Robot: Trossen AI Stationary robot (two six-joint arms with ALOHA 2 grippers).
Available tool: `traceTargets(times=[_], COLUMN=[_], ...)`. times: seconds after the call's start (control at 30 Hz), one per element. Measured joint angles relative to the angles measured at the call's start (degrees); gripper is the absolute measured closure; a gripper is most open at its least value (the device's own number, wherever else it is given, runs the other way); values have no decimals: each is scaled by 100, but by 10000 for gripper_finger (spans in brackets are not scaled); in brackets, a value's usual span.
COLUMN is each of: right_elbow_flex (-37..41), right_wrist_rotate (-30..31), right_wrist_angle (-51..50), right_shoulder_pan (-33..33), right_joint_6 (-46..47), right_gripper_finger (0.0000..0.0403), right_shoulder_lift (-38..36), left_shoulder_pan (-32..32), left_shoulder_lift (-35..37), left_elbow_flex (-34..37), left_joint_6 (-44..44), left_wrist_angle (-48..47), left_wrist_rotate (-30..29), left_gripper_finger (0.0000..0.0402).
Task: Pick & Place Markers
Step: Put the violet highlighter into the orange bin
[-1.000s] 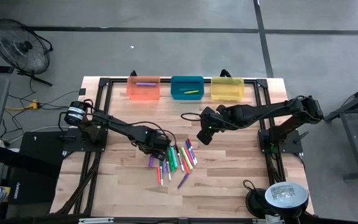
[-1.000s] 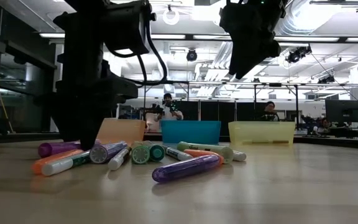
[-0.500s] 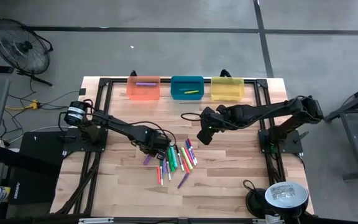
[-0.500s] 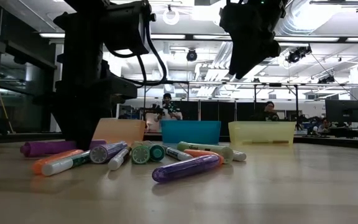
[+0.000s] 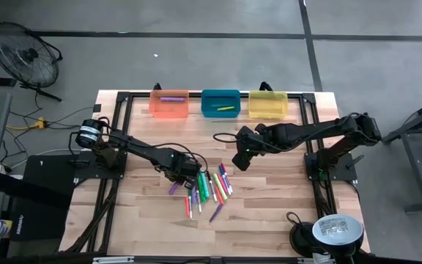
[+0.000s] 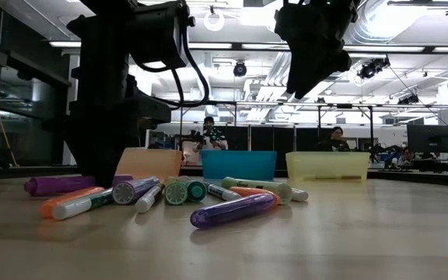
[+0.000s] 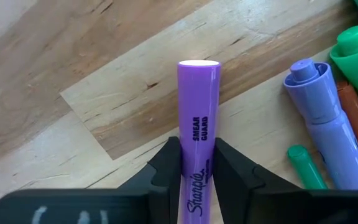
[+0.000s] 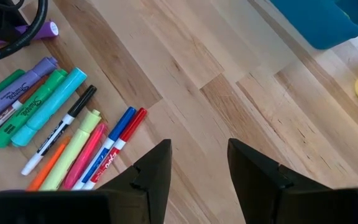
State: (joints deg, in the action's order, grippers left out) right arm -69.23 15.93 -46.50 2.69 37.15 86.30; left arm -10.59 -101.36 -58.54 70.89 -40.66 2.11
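High view: the left gripper (image 5: pixel 176 183) sits at the far left edge of the marker pile (image 5: pixel 209 189); the right gripper (image 5: pixel 239 161) hangs beyond it, clear of the work. Three bins stand at the far edge: orange bin (image 5: pixel 169 105), blue bin (image 5: pixel 220 103), yellow bin (image 5: pixel 268 104).

Low view: one purple highlighter (image 6: pixel 59 184) lies on the table beneath the left arm.

Left wrist view: both fingers (image 7: pixel 166 168) pinch this highlighter mid-barrel, probably for a balanced lift.

Right wrist view: the jaws stand spread and empty; roughly ten markers lie ahead.
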Motion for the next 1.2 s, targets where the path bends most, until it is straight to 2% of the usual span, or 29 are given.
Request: traceTargets(times=[0.73,0.97,1.2], right_elbow_flex=[0,2,2], right_wrist_rotate=[12,14,34], right_wrist_angle=[-21,-76,-169], right_shoulder_pan=[0,0,-1], right_joint_6=[-13,-13,-37], right_gripper_finger=[258,257,257], right_shoulder_lift=[0,-1,0], left_shoulder_pan=[2,2,2], left_shoulder_lift=[83,379,1113], left_elbow_flex=[7,26,17], left_joint_6=[-520,-884,-1213], left_wrist_angle=[4,-68,-257], left_wrist_rotate=[-79,-142,-703], left_gripper_finger=[333,333,333])
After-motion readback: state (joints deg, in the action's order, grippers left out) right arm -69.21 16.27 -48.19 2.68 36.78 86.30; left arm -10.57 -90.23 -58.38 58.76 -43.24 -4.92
